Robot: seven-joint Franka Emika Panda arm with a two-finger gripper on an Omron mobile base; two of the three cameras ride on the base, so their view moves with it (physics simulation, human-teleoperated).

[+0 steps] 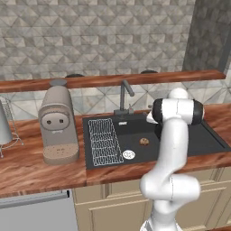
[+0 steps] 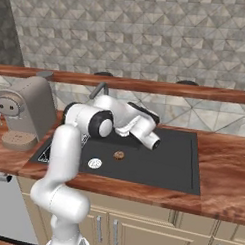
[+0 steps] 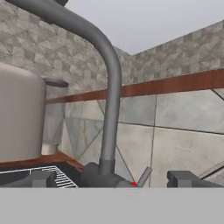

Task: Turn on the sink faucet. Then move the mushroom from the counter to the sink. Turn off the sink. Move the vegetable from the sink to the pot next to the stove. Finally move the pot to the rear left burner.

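At sink rear: our tool [image 3: 111, 180], wide open and empty, faces the faucet [image 3: 109, 109] lever [image 3: 144, 176] for switching. Mushroom [image 1: 144, 141] already in sink basin [image 1: 189, 140].

Even, diffuse light throughout — no single source apparent, no hard cast shadows. Sink [image 1: 189, 140] basin reads flat dark, little shading inside. Counter [image 1: 40, 169] wood shows soft sheen, no glare spots. Arm [image 2: 63, 157] white with gentle grey shading along underside. Wall tiles [image 2: 147, 40] sharp in base views, slightly soft and blocky in hand view. Faucet [image 3: 109, 100] close to hand camera, edges a bit blurred — low-resolution rendering. No bending of lines at edges.
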